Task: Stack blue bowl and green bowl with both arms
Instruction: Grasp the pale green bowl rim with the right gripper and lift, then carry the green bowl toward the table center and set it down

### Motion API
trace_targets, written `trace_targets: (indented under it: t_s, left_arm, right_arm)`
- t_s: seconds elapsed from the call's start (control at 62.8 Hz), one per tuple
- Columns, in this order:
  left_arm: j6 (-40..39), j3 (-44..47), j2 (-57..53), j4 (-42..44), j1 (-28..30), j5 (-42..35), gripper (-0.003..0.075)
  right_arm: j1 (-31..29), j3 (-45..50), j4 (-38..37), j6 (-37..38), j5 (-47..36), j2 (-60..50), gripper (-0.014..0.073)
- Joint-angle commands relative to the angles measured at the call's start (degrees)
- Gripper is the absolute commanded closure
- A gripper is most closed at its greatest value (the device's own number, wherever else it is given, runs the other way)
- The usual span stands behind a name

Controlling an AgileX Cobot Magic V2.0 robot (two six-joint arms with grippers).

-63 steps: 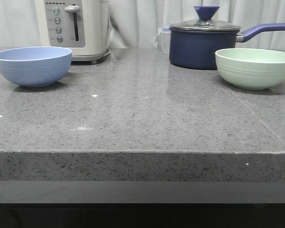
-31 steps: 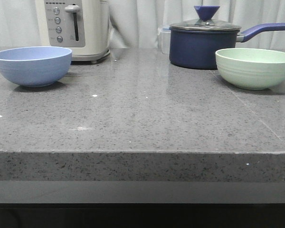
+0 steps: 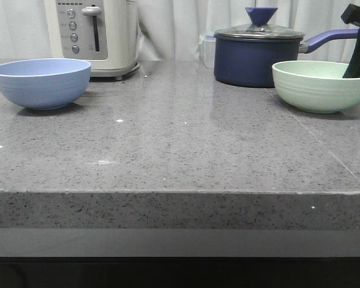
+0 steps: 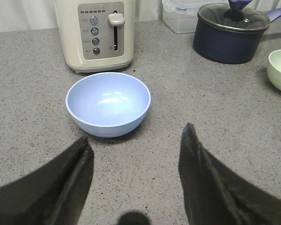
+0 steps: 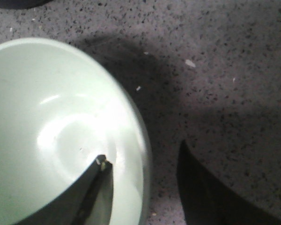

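The blue bowl sits upright at the left of the counter. In the left wrist view the blue bowl lies just beyond my left gripper, which is open, holds nothing and hangs above bare counter. The green bowl stands at the right. My right gripper reaches down over its far right side. In the right wrist view my right gripper is open and straddles the rim of the green bowl, one finger inside and the other outside. The left gripper is out of the front view.
A cream toaster stands behind the blue bowl. A navy saucepan with a glass lid sits just behind the green bowl, its handle pointing right. A clear plastic box is next to it. The counter's front edge runs across.
My right gripper has come into the front view from the right and dropped over the green bowl's rim. Both bowls have stayed where they were.
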Motion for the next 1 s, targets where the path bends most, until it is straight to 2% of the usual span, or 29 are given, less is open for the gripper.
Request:
trace_targets:
  t_s: [0.0,0.239,0.43,0.557,0.669,0.796,0.987]
  left_arm:
    - [-0.1,-1.7,0.5,-0.4,-0.5,-4.6,0.0313]
    - [-0.1,-1.7,0.5,-0.4,-0.5,-4.6,0.0313]
    - [-0.1,-1.7,0.5,-0.4,-0.5,-4.6,0.0313]
    - [-0.1,-1.7,0.5,-0.4,-0.5,-4.3,0.0313]
    - [-0.1,-1.7,0.5,-0.4,-0.5,-4.2,0.0313]
    - [-0.1,-1.7,0.5,-0.4,-0.5,-4.2,0.0313]
    - [-0.1,-1.7,0.5,-0.4,-0.5,-4.2,0.0313]
  right_arm:
    - [-0.3,-2.0,2.2,-0.9,-2.1,-2.3,0.0329]
    - [-0.3,-2.2,2.2,-0.9,-2.3,-2.3,0.0499]
    - [-0.3,-4.6,0.6,-1.0,0.8,-2.9,0.0653]
    - [0.7,-7.1,-0.5,-1.1,5.3,-4.7,0.0653]
    - [4.3,-9.6,-3.2,-1.1,7.6,-6.7,0.0653]
    - [12.4,-13.1,-7.5,0.8,8.3,-7.6,0.0648]
    - [25.1,-14.5,-15.8,8.2,3.0,-7.3,0.0648]
